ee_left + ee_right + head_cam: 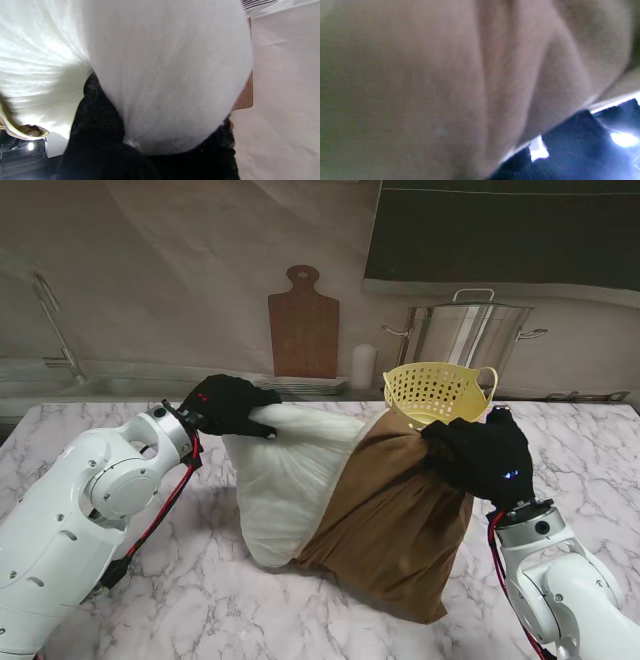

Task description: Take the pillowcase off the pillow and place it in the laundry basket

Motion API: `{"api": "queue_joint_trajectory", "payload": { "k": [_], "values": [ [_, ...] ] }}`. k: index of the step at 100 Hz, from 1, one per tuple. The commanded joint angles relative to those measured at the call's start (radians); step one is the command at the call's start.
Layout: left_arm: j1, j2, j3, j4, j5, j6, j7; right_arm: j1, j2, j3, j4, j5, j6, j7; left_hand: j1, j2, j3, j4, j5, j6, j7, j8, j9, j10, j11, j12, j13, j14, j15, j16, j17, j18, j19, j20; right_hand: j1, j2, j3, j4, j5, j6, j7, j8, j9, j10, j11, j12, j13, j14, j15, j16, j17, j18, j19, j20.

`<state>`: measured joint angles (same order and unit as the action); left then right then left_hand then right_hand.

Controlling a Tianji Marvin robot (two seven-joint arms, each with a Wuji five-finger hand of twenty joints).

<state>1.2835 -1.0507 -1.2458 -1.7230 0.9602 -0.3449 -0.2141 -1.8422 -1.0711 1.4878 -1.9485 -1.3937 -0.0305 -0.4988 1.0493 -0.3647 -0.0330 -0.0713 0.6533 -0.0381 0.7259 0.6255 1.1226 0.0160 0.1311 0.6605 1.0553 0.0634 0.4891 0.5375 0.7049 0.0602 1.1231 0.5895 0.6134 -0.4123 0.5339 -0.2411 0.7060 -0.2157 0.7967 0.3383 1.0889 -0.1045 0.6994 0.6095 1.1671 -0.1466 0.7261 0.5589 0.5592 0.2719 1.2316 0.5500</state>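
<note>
Mid-table, left hand (232, 404) is pinching the far-left corner of the white pillow (290, 480) while right hand (484, 458) is clenching the brown pillowcase (395, 520) (about half off) just near of the yellow laundry basket (438, 392) on the marble table (200, 600).

White rounded arms (90, 500), red cables, black-gloved left hand (228, 404), right hand (485, 458).

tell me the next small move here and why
Probably pull the right hand farther right while the left hand holds the pillow. The brown pillowcase covers only the pillow's right part, so it seems half off.
</note>
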Motion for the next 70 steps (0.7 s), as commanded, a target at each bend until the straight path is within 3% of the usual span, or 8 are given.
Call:
{"api": "queue_joint_trajectory", "payload": {
  "k": [1,30,70],
  "values": [
    [0.003,0.019,-0.022,0.021,0.012,0.021,-0.021,-0.031,-0.001,0.036,0.010,0.009,0.042,-0.014,0.241,0.026,0.153,0.070,0.017,-0.046,0.113,0.006,0.030,0.048,0.057,0.027,0.030,0.014,0.078,0.038,-0.008,-0.058,0.067,0.025,0.169,0.029,0.209,0.087,0.057,0.011,0.129,0.054,0.066,0.046,0.134,0.049,0.122,0.028,0.245,0.090,0.003,0.003,0.020,0.005],
    [0.018,0.018,-0.039,0.018,0.016,0.020,-0.010,-0.117,-0.011,0.086,-0.001,0.023,0.112,0.000,0.242,0.025,0.158,0.070,0.016,-0.044,0.114,0.007,0.028,0.046,0.064,0.026,0.030,0.016,0.081,0.039,-0.008,-0.057,0.067,0.028,0.177,0.008,0.233,0.089,0.078,0.039,0.131,0.053,0.089,0.067,0.145,0.062,0.150,0.035,0.281,0.090,0.021,0.006,0.042,0.011],
    [0.031,0.025,-0.071,0.038,0.024,0.024,-0.038,-0.179,-0.009,0.129,-0.011,-0.004,0.158,0.103,0.241,0.027,0.162,0.071,0.013,-0.040,0.113,0.009,0.022,0.046,0.066,0.027,0.023,0.017,0.081,0.041,-0.016,-0.052,0.064,0.030,0.176,-0.016,0.262,0.084,0.102,0.043,0.134,0.058,0.111,0.077,0.149,0.082,0.161,0.039,0.319,0.090,0.028,0.014,0.053,0.012]
  ]
}}
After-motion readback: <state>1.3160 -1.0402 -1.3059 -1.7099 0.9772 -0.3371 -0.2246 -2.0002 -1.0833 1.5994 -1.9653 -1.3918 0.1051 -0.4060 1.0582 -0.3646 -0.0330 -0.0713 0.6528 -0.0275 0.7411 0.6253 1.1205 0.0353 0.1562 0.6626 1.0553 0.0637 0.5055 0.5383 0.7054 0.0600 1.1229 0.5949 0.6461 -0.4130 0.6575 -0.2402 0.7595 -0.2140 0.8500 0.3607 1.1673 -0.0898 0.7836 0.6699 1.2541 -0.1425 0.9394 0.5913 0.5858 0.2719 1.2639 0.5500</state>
